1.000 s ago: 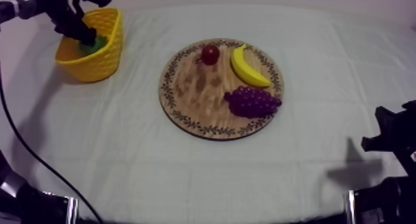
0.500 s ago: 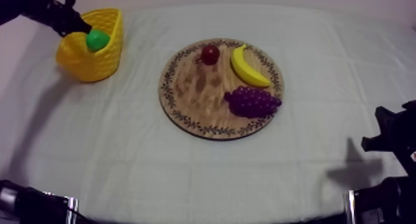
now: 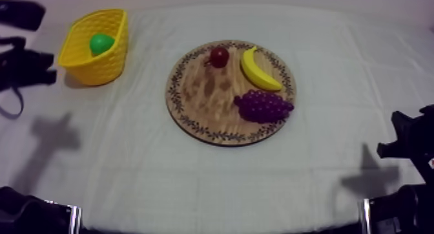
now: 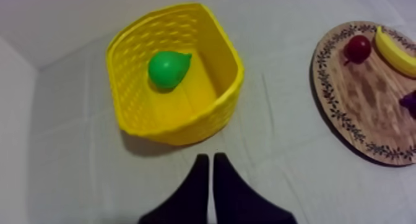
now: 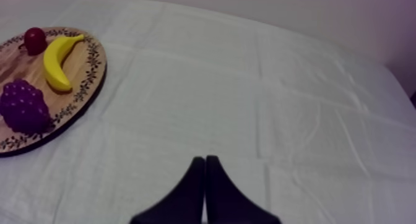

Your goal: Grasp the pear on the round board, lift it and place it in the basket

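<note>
The green toy pear (image 4: 168, 68) lies on the bottom of the yellow woven plastic basket (image 4: 198, 118), near its far wall and free of any grip, so the placing part of the task looks done. The basket stands upright on the grey-white cloth of the table (image 3: 194, 178), well apart from the round wooden board with the patterned rim (image 3: 206, 88). On the board lie a yellow toy banana (image 3: 258, 70), a purple bunch of grapes (image 3: 263, 106) and a small red fruit (image 3: 219, 56). The task does not ask for these, which is probably why nothing touches them.

The left jaws are closed together into a narrow wedge with nothing between them. They hang above the cloth just in front of the basket, pointing toward it and apart from its wall. The left arm (image 3: 26, 59) sits at the table's edge beside the basket. The right jaws are likewise pressed together and empty, well above the cloth and well apart from the board. This fits an arm at rest with no part in this task.
</note>
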`<state>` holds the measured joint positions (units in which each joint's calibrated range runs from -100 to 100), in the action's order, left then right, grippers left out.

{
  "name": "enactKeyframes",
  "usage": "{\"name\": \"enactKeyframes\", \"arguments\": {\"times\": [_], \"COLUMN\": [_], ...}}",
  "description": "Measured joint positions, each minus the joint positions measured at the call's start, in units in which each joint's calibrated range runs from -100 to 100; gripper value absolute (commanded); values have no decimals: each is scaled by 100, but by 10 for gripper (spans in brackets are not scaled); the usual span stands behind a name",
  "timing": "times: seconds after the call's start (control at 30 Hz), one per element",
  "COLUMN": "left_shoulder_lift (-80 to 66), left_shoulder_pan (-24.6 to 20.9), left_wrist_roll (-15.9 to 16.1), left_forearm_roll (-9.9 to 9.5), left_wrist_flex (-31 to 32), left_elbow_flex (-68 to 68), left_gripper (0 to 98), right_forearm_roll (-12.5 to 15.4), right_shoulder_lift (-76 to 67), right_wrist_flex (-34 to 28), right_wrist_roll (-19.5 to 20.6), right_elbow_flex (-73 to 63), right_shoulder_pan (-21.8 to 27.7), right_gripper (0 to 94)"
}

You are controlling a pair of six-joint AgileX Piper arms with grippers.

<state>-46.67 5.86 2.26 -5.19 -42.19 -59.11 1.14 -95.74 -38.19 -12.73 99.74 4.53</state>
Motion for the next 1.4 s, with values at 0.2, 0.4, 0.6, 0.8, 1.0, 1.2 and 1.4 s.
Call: {"name": "enactKeyframes", "arguments": {"times": [0.2, 0.4, 0.6, 0.8, 1.0, 1.2, 1.4], "left_shoulder_lift": [-2240, -4068, -5170, -5325, -5331, -5336, -5333], "left_shoulder_pan": [-132, -167, -179, -180, -183, -183, -183], "left_wrist_roll": [-28, -116, -132, -520, -1095, -1231, -1227], "left_forearm_roll": [278, 337, 337, 332, 327, 321, 321], "left_wrist_flex": [-58, -34, 39, 392, 878, 925, 925], "left_elbow_flex": [-1535, -2892, -3714, -3914, -4053, -4060, -4062], "left_gripper": [0, 0, 6, 2, 1, 1, 1], "right_forearm_roll": [0, 0, 0, 0, 0, 0, 0], "right_shoulder_lift": [0, 0, 0, 0, 0, 0, 0], "right_wrist_flex": [0, -8, -8, -8, -8, -8, -8], "right_wrist_roll": [0, 0, 0, 0, 0, 0, 0], "right_elbow_flex": [0, 0, 0, 0, 0, 0, 0], "right_shoulder_pan": [0, 0, 0, 0, 0, 0, 0], "right_gripper": [3, 3, 3, 3, 3, 3, 3]}}
